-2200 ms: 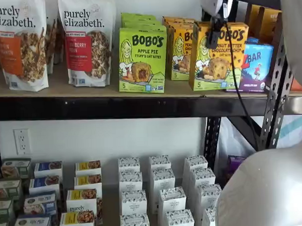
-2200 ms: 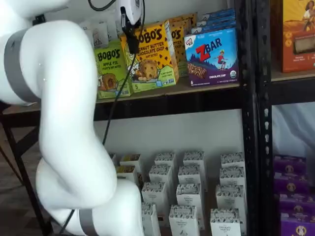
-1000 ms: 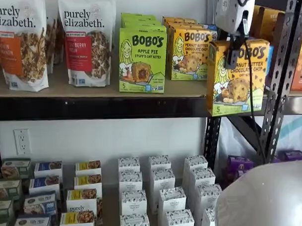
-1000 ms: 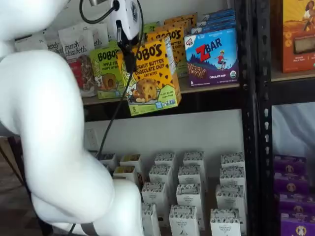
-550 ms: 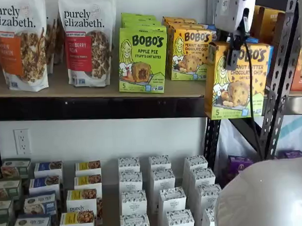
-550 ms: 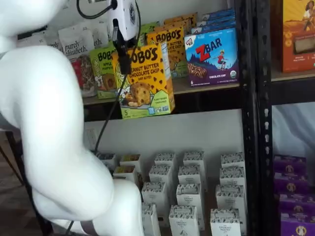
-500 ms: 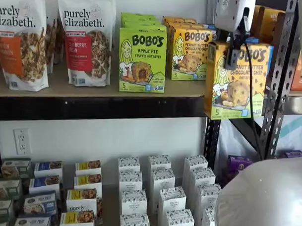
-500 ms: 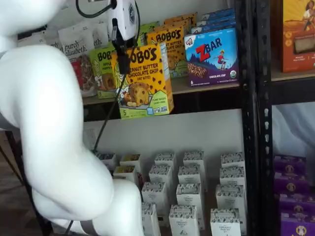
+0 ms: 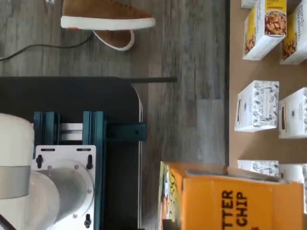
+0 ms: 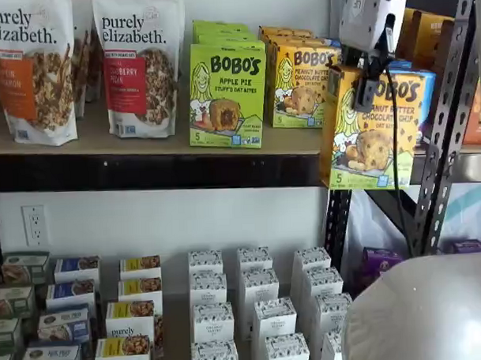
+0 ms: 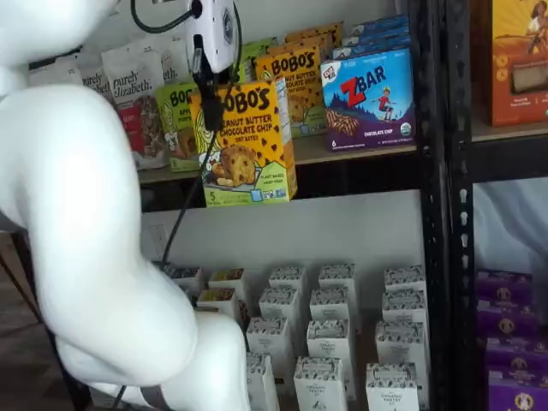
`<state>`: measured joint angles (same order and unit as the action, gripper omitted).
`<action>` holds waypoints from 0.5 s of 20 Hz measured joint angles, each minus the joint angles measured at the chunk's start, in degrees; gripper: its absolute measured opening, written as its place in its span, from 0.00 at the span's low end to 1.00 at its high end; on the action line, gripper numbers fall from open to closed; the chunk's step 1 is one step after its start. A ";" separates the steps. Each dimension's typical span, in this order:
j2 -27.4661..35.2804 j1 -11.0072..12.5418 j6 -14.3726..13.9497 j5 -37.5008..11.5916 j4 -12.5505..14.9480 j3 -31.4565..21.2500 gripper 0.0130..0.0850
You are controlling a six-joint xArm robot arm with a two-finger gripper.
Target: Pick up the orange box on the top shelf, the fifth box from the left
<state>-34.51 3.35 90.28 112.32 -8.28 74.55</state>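
Pincer [image 10: 367,85] clamps orange box [image 10: 371,128] — off top shelf [image 10: 153,169].

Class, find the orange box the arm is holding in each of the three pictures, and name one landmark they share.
Wrist view: orange box, seen from above, over the floor.
Shelf view: right of centre, clear of the top shelf, box.
Shelf view: left of centre, box.
Shared landmark: white cartons.
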 joint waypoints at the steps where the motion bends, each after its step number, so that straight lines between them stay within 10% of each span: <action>1: 0.12 0.14 0.05 0.21 -0.28 0.05 0.17; 10: 0.73 0.87 0.06 1.64 -2.66 0.23 0.17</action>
<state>-33.78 4.22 90.35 113.97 -10.94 74.78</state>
